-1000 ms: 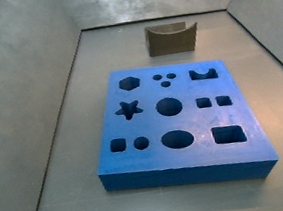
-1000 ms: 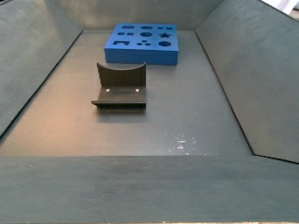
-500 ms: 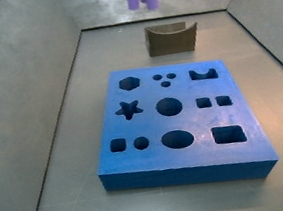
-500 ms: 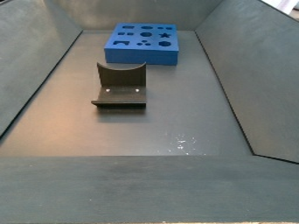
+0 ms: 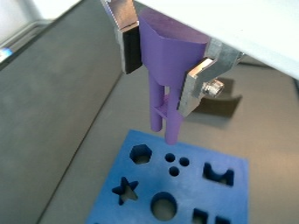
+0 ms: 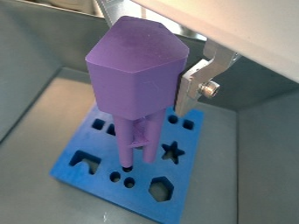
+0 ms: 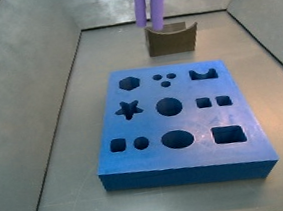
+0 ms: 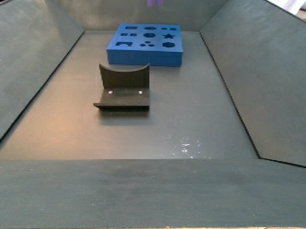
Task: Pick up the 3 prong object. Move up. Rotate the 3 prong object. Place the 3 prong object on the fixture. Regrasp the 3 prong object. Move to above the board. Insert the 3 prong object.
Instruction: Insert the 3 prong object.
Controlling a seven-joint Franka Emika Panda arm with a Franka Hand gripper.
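Above the large flat blue cut-out board [image 5: 181,184], hung upright: small purple plastic 3 prong object [image 5: 167,83], pinched between silver end effector [image 5: 167,54] plates, prongs down, clear of the holes.

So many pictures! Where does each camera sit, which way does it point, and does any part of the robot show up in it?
Wrist view: rides on the arm, looks down past the pincer and its held 3 prong object onto the board; the fixture lies behind.
Wrist view: same perch, opposite angle; one silver finger shows beside the purple piece.
Side view: high beyond the board's near edge; no robot part, only the piece hanging.
Side view: opposite end, fixture nearest; no robot.
All four share the board.
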